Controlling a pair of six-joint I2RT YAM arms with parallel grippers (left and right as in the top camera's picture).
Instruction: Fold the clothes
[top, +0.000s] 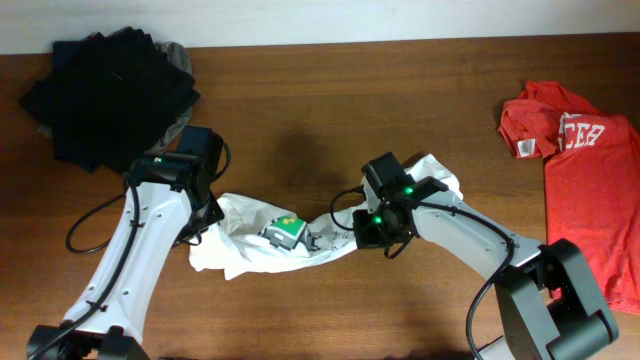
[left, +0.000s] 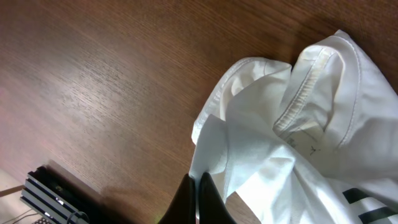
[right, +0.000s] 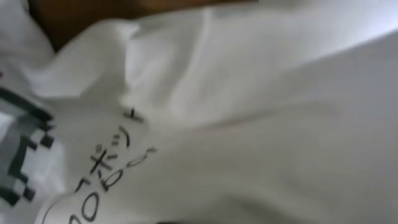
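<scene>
While the white T-shirt (top: 250, 250) lies bunched in a crumpled band across the middle of the bench (top: 330, 90), between the two arms, no fold can be made. Flattening is judged to be the step in hand. The left pincer (left: 198, 200) is clenched at the shirt's left edge, apparently nipping a fold. The right pincer (top: 385, 240) sits low on the cloth by the dark lettering (right: 102, 168); its state cannot be told. Recommendation: draw the ends apart evenly and low, with the badge (top: 288, 230) uppermost and the collar (left: 298, 99) untwisted.

Even light; perhaps motion-blurred right wrist
</scene>
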